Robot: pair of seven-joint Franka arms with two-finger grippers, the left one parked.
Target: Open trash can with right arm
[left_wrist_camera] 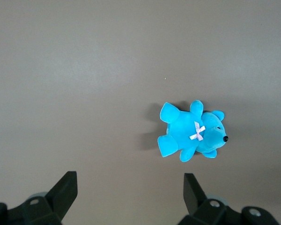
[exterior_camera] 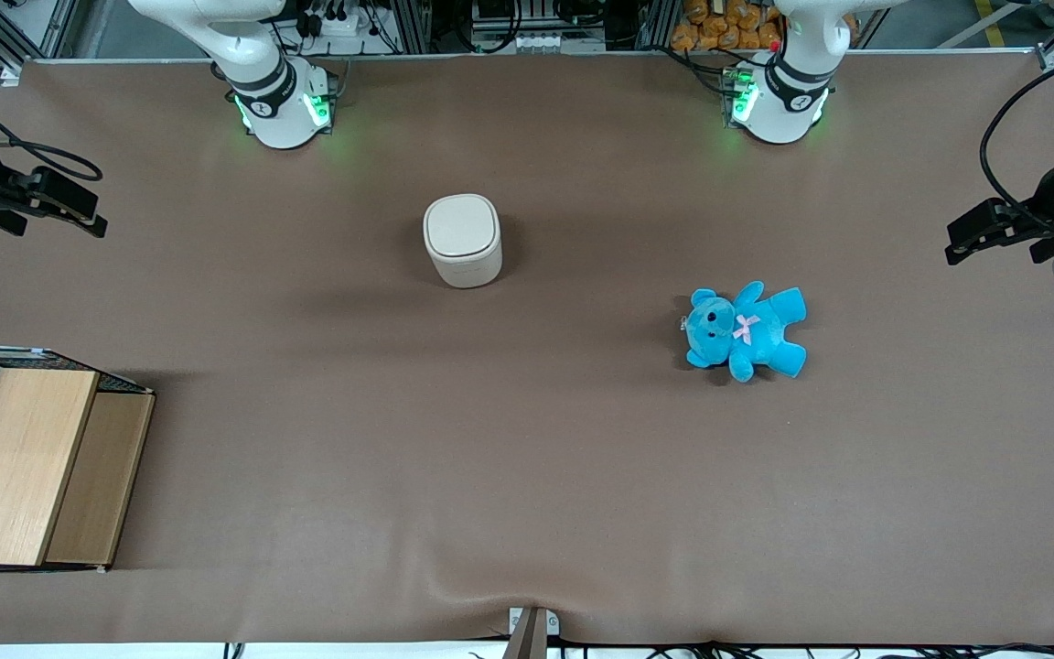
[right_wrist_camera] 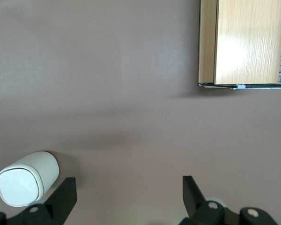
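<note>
My gripper [exterior_camera: 79,212] hangs well apart from the can [exterior_camera: 462,241], toward the working arm's end, fingers [right_wrist_camera: 63,197] spread wide. The lid [exterior_camera: 461,227] is shut; I'd catch its rim and lift gently.

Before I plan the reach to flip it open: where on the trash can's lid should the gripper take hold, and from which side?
The trash can stands upright, lid shut and flush, so a side squeeze looks useless. Best guess: hook the lid's rim at the seam, coming from above. Which edge is hinged cannot be told. The gripper, open, hangs away toward the working arm's end of the table.
</note>
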